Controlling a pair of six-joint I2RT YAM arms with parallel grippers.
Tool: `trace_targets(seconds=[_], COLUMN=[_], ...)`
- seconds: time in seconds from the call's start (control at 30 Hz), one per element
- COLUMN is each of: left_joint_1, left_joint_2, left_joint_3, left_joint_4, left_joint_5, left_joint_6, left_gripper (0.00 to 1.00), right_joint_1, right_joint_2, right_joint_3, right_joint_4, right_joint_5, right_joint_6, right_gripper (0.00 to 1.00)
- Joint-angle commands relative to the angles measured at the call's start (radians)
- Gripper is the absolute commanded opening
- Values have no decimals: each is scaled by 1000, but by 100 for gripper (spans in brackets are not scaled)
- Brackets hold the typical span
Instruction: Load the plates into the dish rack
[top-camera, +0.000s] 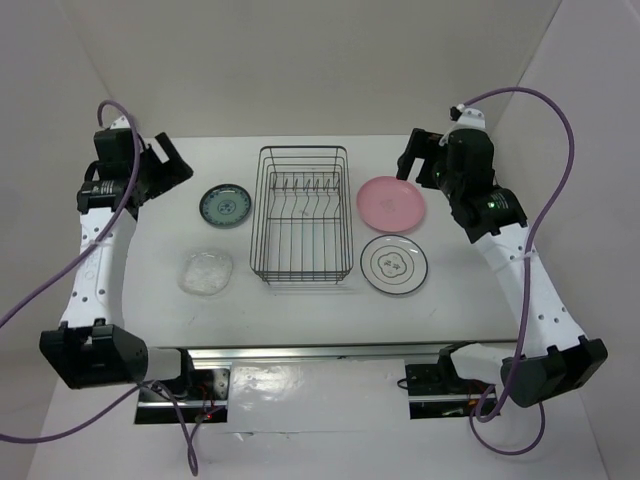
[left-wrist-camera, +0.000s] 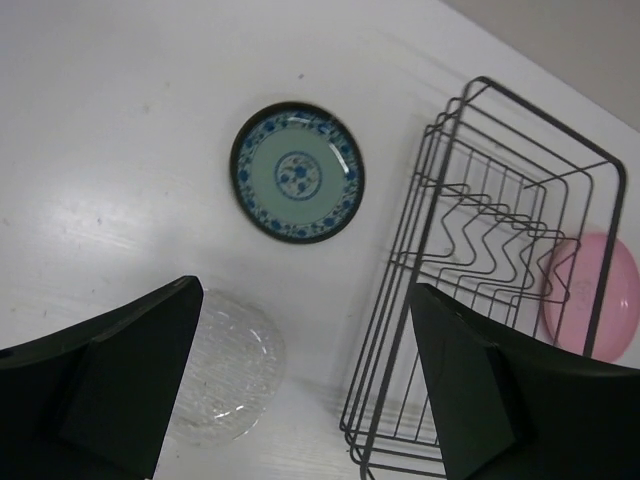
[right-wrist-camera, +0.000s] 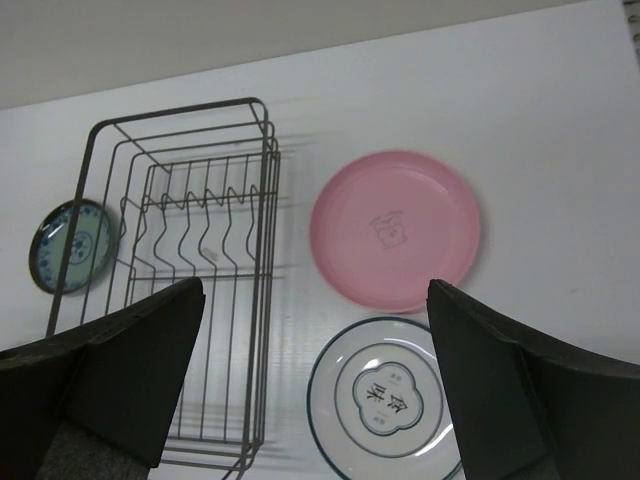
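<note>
We see left gripper (top-camera: 165, 165) and right gripper (top-camera: 415, 158) spread wide, empty. Teal plate (top-camera: 224, 206) and glass plate (top-camera: 207, 272) lie left of the dish rack (top-camera: 304, 148) (left arm nearer); pink plate (top-camera: 391, 203), white plate (top-camera: 395, 265) right.

A lab: white booth walls (top-camera: 320, 60) enclose the table (top-camera: 300, 305).

The white plate (right-wrist-camera: 385, 393) bears two Chinese characters at its centre (seemingly 食 and 味); nothing else is legible.
</note>
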Motion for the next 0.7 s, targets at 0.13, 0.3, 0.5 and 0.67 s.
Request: trace_targets(seconds=[0.13, 0.3, 0.5, 0.67], left_joint_1=[109, 145, 154, 154], left_joint_2=[164, 306, 433, 519], left_joint_3=[-62, -62, -32, -32], left_joint_4=[34, 150, 207, 217], left_joint_5=[158, 306, 306, 284], left_joint_6=[-120, -175, -198, -198], left_gripper=[99, 99, 94, 93], right_joint_1=[8, 8, 19, 28], right_joint_2=[-41, -50, -69, -78], right_joint_3=[-86, -139, -194, -215], right_joint_4=[149, 186, 218, 229], right_joint_5=[-148, -224, -260, -269], right_joint_6=[34, 44, 35, 26], right_gripper=[99, 99, 99, 99])
